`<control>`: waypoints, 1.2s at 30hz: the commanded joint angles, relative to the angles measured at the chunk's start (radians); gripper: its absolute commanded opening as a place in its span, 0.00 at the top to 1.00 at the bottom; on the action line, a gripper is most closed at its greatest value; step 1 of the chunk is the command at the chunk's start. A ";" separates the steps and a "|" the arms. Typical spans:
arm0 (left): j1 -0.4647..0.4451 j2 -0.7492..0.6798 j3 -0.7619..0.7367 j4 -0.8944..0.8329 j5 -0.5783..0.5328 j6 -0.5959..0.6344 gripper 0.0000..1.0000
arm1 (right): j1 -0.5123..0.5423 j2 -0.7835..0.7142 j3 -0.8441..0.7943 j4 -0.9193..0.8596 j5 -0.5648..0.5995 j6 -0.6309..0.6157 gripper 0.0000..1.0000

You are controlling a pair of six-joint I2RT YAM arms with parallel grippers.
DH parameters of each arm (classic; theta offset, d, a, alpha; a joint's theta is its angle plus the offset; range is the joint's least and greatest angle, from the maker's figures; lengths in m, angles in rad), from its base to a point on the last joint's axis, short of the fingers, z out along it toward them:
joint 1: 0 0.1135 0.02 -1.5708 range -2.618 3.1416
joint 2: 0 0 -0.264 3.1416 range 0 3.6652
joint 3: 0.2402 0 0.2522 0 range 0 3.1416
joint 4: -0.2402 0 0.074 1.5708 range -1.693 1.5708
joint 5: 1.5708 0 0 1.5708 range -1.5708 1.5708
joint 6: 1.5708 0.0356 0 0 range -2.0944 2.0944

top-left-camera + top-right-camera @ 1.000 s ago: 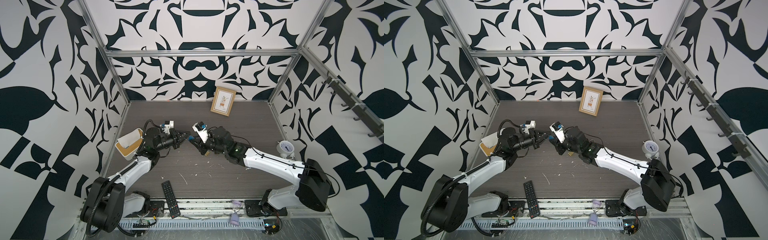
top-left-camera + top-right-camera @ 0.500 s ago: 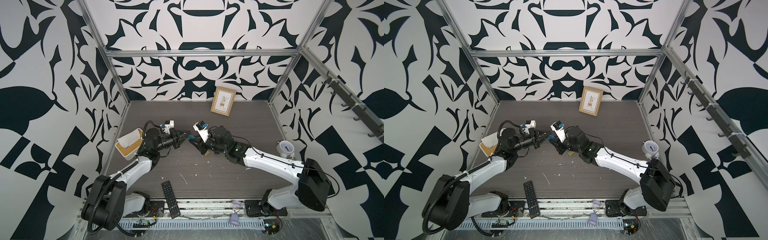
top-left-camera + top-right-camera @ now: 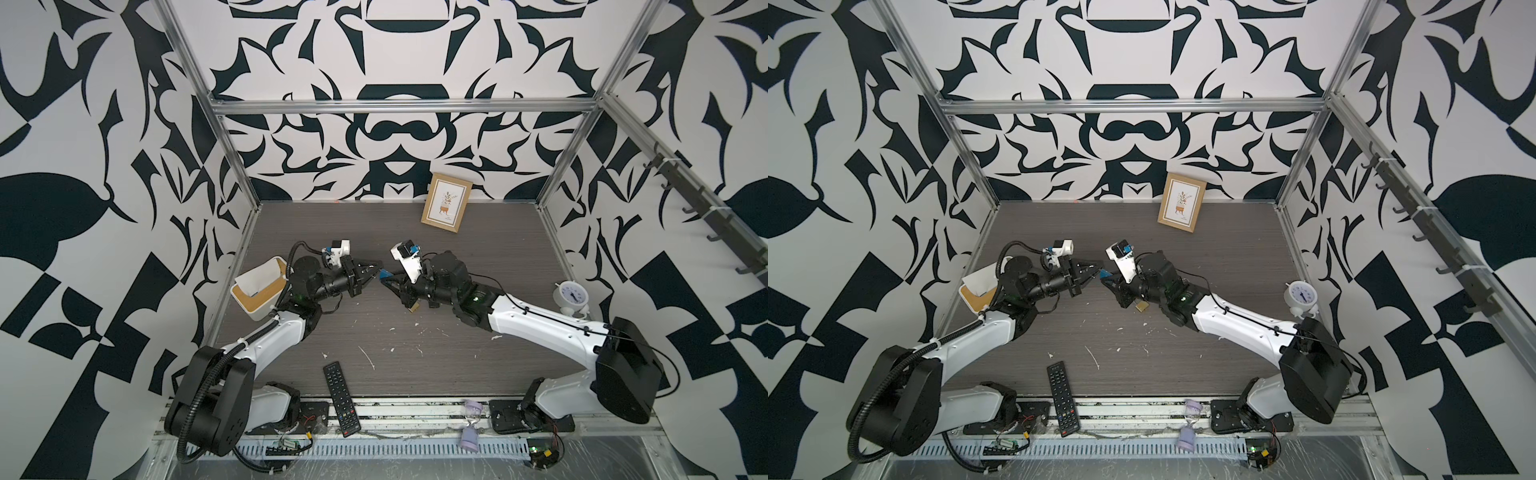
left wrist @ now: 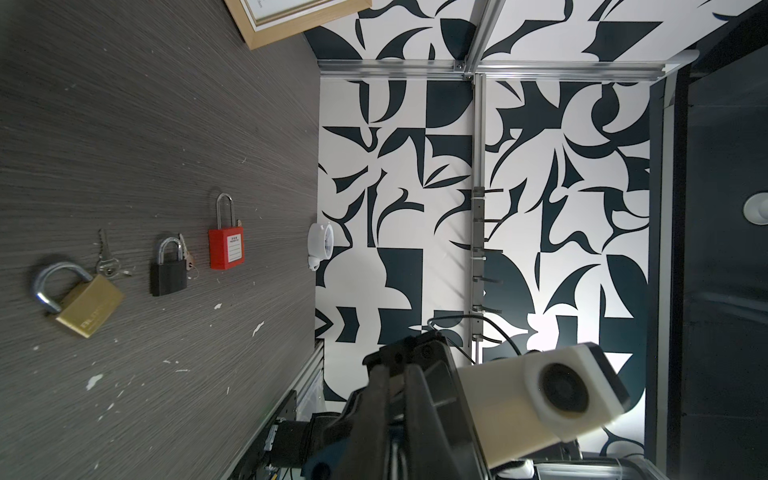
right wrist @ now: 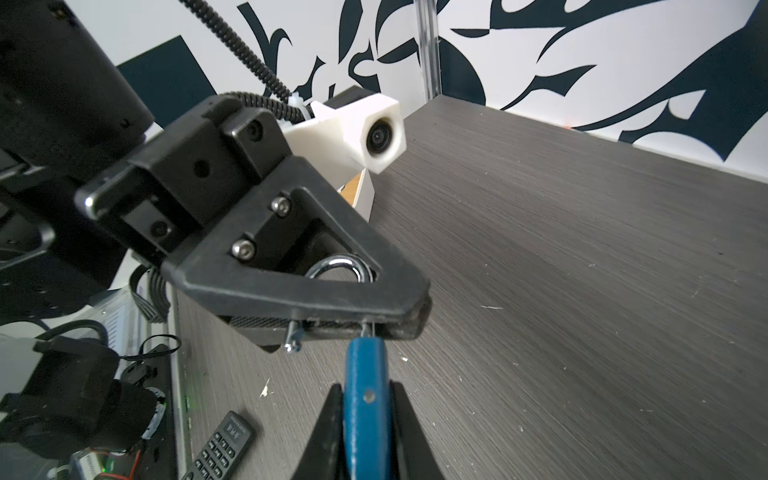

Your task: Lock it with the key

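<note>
Right wrist view first: what do we have at the claws?

We see the right gripper (image 5: 365, 387) clenched on the body of a blue padlock (image 5: 365, 365), one finger against each flat side. Facing it, the left gripper (image 5: 413, 316) is clamped on that padlock's steel shackle (image 5: 338, 266). The loop shows through the window in its upper finger. The shackle's notched free end (image 5: 293, 338) sticks out clear of the body, so we read the padlock as open.

Where do we place that on the table (image 3: 498, 232)?

In both top views the claws meet tip to tip above it, just toward 12 o'clock from the middle. The left arm reaches in from 8 o'clock and the right from 4 o'clock.

Do we see a key?

We cannot tell whether one sits in the blue padlock. The left wrist view shows loose keys (image 4: 107, 259) just beside a brass padlock (image 4: 89, 305) with its shackle swung open. A black padlock (image 4: 168, 272) and a red padlock (image 4: 226, 249) continue the row, shackles down. In both top views the brass one lies at 5 o'clock of the claws, under the right wrist.

And farther out?

We find a picture frame (image 3: 446, 208) at 1 o'clock against the back wall and a white alarm clock (image 3: 572, 296) at 3. A remote control (image 3: 340, 399) lies at 7 on the front edge and a white box (image 3: 259, 286) sits at 9.
</note>
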 commanded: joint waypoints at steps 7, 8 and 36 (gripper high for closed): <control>0.006 -0.002 -0.015 0.016 0.015 0.124 0.44 | -0.251 -0.040 0.043 0.045 -0.523 0.319 1.00; 0.011 -0.006 -0.020 0.017 0.013 0.134 0.42 | -0.286 -0.031 0.056 0.051 -0.599 0.367 1.00; 0.052 0.075 0.009 0.335 0.183 0.054 0.39 | -0.374 0.112 0.174 -0.120 -0.975 0.443 1.00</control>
